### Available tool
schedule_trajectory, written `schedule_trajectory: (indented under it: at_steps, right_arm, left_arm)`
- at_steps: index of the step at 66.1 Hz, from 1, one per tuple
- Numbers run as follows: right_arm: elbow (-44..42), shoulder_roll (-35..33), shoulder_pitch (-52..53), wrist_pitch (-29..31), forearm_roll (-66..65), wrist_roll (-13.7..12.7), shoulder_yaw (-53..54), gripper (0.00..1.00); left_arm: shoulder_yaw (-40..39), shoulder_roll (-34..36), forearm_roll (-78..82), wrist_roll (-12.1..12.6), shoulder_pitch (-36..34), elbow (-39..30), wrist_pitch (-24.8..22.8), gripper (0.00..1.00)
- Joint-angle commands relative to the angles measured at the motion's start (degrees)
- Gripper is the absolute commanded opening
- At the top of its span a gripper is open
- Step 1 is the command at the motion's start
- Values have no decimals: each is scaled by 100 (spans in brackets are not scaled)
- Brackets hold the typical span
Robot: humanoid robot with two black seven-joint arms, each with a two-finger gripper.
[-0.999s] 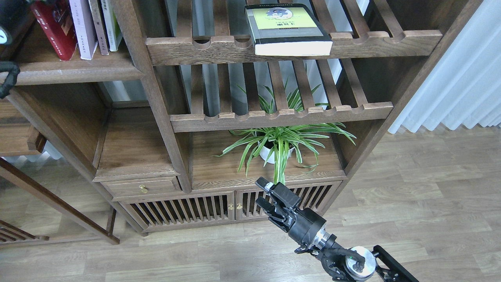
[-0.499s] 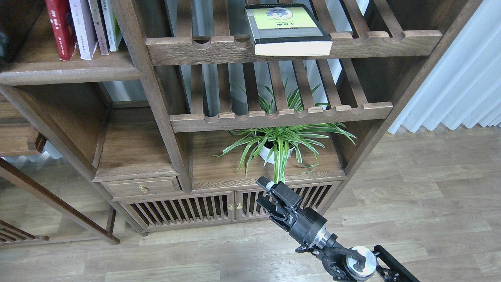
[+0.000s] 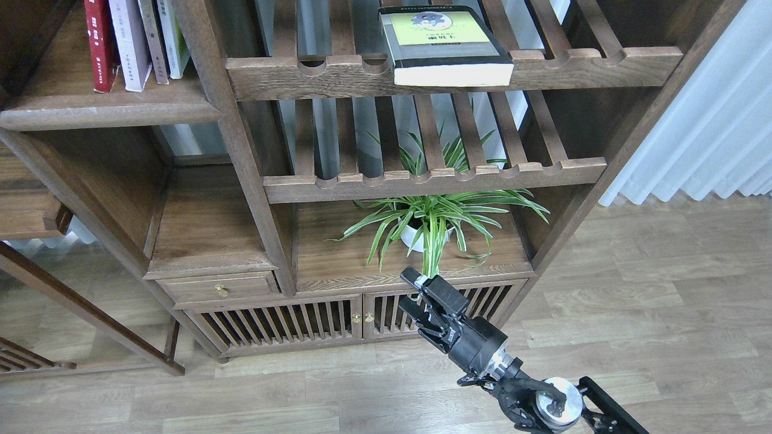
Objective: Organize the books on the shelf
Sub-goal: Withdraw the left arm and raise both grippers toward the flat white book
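The red book [image 3: 99, 43] and the thin lavender-white book [image 3: 128, 43] stand upright side by side on the solid dark brown shelf [image 3: 108, 112] at the top left. The thick grey-black book with the yellow-green panel [image 3: 446, 45] lies flat on the upper slatted rack, and its front end overhangs the rail. My right gripper [image 3: 410, 293] is open and empty. It is low in front of the cabinet doors, far below the books. My left gripper is out of view.
Two more thin books [image 3: 163, 37] stand right of the lavender one. A potted spider plant [image 3: 431, 226] sits on the lower board just behind my right gripper. A second slatted rack [image 3: 434, 178] lies below the upper one. A white curtain [image 3: 711, 120] hangs at the right.
My left arm has left the view at the top left. The red book, tilted a second ago, now stands upright. My right gripper has shifted slightly to the right.
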Motion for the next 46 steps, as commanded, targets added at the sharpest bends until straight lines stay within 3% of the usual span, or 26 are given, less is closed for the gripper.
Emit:
schedule_trajectory:
  at_steps: [1, 10, 20, 27, 35, 46]
  right_arm:
    - [50, 0, -40, 240, 59, -9, 1, 99]
    - [400, 0, -110, 659, 558, -52, 27, 99]
    - [964, 0, -295, 659, 771, -61, 27, 99]
    - [1281, 0, -304, 659, 885, -70, 27, 99]
    - [1632, -193, -304, 659, 973, -70, 36, 99]
    - [1870, -414, -304, 659, 1034, -70, 80, 99]
  left_arm:
    - [-455, -415, -15, 17, 7, -388, -41, 96]
    - [-850, -784, -138, -71, 156, -827, -32, 99]
    - [-1158, -1259, -147, -71, 218, -960, -137, 100]
    - [-1281, -1426, -147, -71, 218, -968, -515, 100]
    - [-1290, -1619, -156, -63, 420, -968, -1402, 100]
    - [-1229, -2094, -138, 25, 649, -968, -1443, 100]
